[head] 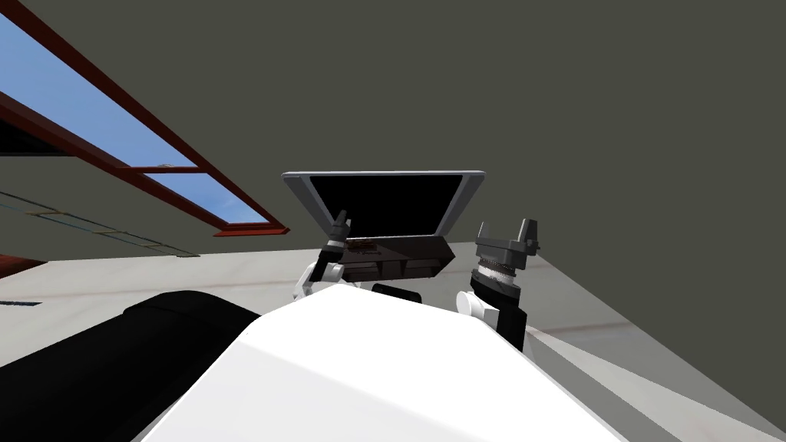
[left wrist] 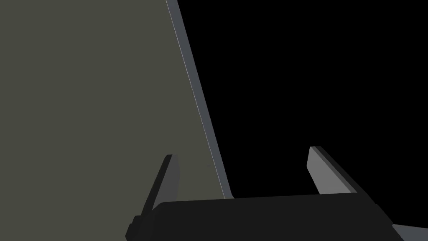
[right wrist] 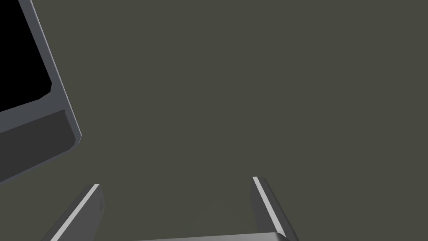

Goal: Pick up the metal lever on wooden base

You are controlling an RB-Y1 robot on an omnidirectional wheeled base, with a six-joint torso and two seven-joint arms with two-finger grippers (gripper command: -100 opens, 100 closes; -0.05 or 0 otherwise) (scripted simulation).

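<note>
The left gripper (head: pixel 340 225) hangs at the screen's (head: pixel 388 203) seven o'clock corner, fingers well apart and holding nothing. Its wrist camera looks up along the screen's grey frame, with olive wall (head: pixel 583 92) to one side. The right gripper (head: pixel 506 236) is raised at the screen's four o'clock, its fingers also spread and empty, facing bare wall with the screen's corner (right wrist: pixel 25 54) off to the side.

I cannot pick out the lever for certain. A small shape (head: pixel 364 245) lies on top of the dark stand (head: pixel 399 265) under the screen, at about four o'clock from the left gripper and just beside it. It is my best guess, but it is too small to confirm.

My judgement is that the step in hand is the approach, and the grasp has not begun. Both wrists point up at the wall (no use for finding something on a stand top). The left wrist should tilt down until the stand's top fills its view, so the target can be checked before any descent. Keep the fingers wide, bring them straight down to straddle the lever, and close only when both blades flank it. The screen's lower edge sits close above the stand, so a low, level entry would be safest.

I can read no writing, brand or label on the screen, the stand or the red-framed window (head: pixel 100 130) at ten o'clock.
</note>
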